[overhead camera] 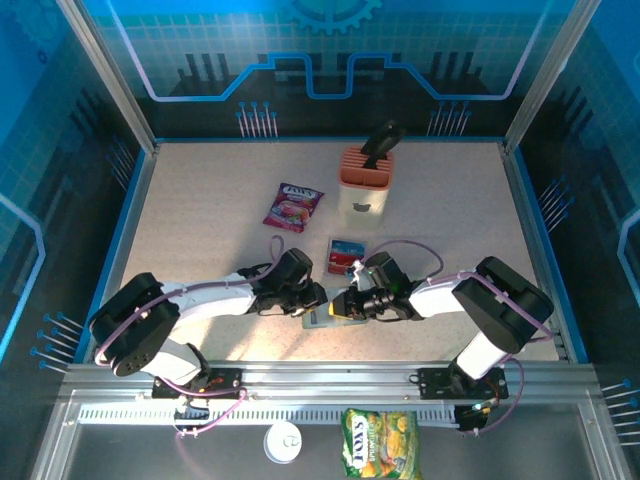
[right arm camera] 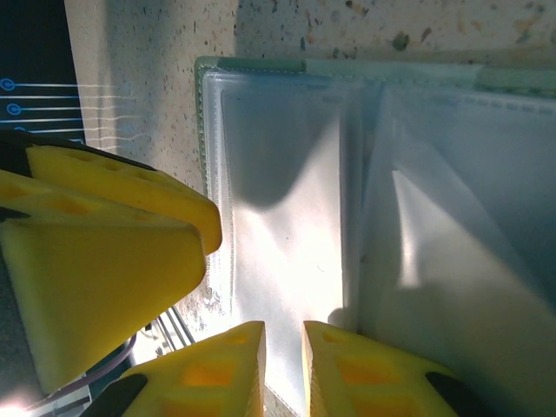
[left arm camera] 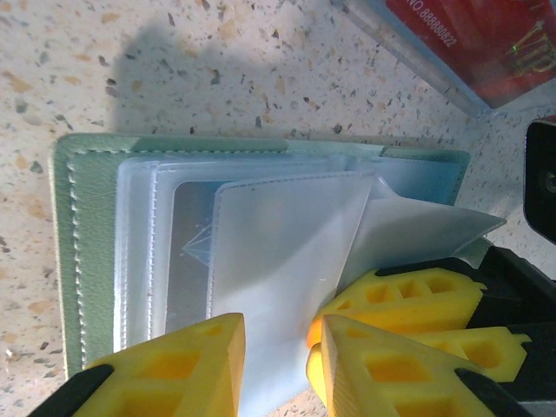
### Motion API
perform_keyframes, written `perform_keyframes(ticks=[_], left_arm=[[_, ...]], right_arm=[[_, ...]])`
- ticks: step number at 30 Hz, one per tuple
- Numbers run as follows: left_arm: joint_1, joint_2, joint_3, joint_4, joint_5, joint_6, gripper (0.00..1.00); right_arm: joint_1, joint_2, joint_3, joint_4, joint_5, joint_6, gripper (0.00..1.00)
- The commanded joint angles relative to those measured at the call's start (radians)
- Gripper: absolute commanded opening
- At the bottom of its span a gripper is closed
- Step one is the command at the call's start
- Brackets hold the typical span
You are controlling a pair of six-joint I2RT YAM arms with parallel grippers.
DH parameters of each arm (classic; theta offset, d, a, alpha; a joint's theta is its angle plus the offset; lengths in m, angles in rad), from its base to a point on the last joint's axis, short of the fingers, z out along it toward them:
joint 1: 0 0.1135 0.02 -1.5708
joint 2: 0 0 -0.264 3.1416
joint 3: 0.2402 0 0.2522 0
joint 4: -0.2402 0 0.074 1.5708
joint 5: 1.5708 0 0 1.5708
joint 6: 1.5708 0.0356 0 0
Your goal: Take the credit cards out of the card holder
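Observation:
The card holder (overhead camera: 322,320) lies open on the table near the front edge, its grey-green cover (left arm camera: 78,243) framing several clear sleeves (right arm camera: 287,217). A pale grey sheet with a faint triangle mark (left arm camera: 191,261) sits inside one sleeve. My left gripper (left arm camera: 276,347) comes in from the left (overhead camera: 318,297), jaws apart over a sleeve. My right gripper (right arm camera: 284,356) meets it from the right (overhead camera: 345,303), jaws a narrow gap apart over the sleeves. One sleeve (left arm camera: 426,230) curls up beside its fingers (left arm camera: 408,295). Red and blue credit cards (overhead camera: 347,252) lie stacked just behind the holder, a red one (left arm camera: 486,35) on top.
A purple-red snack packet (overhead camera: 293,207) lies at centre left. A peach slotted block (overhead camera: 362,180) with a dark tool in it stands behind the cards. A green packet (overhead camera: 380,445) and a white disc (overhead camera: 284,441) lie in front of the rail.

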Motion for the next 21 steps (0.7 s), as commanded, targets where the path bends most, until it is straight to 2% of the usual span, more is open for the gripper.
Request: perform_keyframes(ticks=[1, 21], left_arm=[[-0.008, 0.009, 0.024, -0.033, -0.016, 0.012, 0.29], [-0.014, 0.024, 0.055, -0.134, -0.071, 0.023, 0.32]], right_arm=[[-0.005, 0.036, -0.035, -0.031, -0.011, 0.018, 0.19], [-0.023, 0.072, -0.072, 0.034, -0.014, 0.048, 0.14]])
